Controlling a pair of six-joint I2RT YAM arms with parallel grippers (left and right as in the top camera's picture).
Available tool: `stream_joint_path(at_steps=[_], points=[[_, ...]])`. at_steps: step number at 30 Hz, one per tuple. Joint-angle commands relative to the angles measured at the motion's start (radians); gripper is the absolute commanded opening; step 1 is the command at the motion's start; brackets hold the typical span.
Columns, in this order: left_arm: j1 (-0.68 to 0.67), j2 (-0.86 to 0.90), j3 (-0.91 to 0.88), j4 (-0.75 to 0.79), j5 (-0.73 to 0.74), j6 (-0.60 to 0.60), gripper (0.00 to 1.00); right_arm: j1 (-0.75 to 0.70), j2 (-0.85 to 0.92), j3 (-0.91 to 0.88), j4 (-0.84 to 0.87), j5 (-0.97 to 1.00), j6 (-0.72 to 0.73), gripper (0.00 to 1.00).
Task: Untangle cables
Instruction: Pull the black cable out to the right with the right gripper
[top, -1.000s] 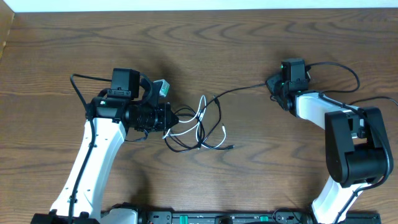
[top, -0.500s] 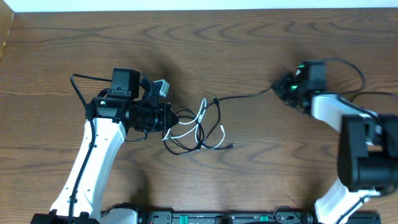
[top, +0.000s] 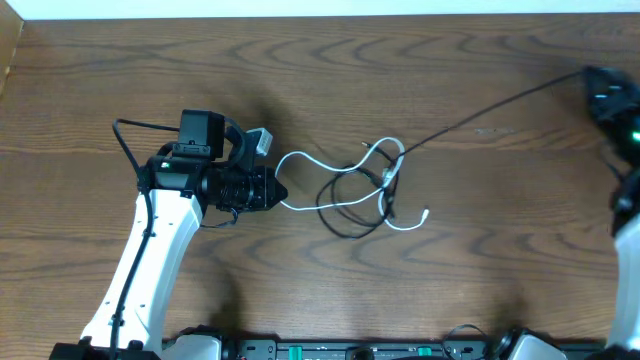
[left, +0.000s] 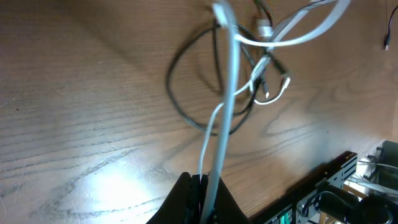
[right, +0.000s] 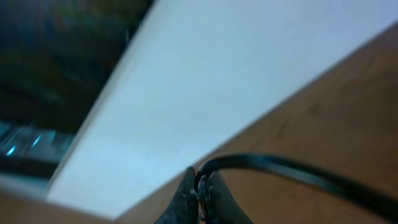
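Note:
My left gripper (top: 277, 190) is shut on a bend of the white cable (top: 310, 158), which arcs rightward into a loose knot (top: 385, 175) at mid-table. The black cable (top: 480, 110) runs taut from that knot up to my right gripper (top: 592, 78) at the far right back, which is shut on it. In the left wrist view the white cable (left: 231, 68) rises from my closed left gripper (left: 200, 190) over a black loop (left: 180, 102). The right wrist view is blurred: the right gripper (right: 200, 183) pinches the black cable (right: 292, 169).
A white wall strip (top: 300, 8) borders the back of the wooden table (top: 450, 270). A dark equipment rail (top: 330, 350) runs along the front edge. The right arm's body (top: 630, 250) stands at the far right edge.
My right gripper has swept far to the right and back, pulling the black cable taut. The knot slid right and the white cable stretched out. The left arm has stayed still.

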Motion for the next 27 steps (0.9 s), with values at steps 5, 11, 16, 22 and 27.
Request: stream_joint_path(at_steps=[5,11,16,22,27], points=[[-0.002,-0.010,-0.004,-0.003,-0.009,0.010,0.08,-0.180,-0.050,0.006,0.111,0.042,0.042,0.01],[-0.002,-0.010,-0.004,-0.008,-0.009,0.010,0.08,-0.271,-0.050,0.006,0.237,0.161,0.160,0.01],[-0.002,-0.010,-0.004,-0.008,-0.009,0.009,0.08,-0.285,-0.048,0.006,0.187,0.269,0.154,0.01],[-0.002,-0.010,-0.004,-0.019,-0.009,0.009,0.08,-0.317,-0.031,0.006,0.175,0.473,0.155,0.01],[-0.002,-0.010,-0.004,-0.019,-0.009,0.009,0.08,-0.349,0.001,0.006,0.135,0.544,0.156,0.01]])
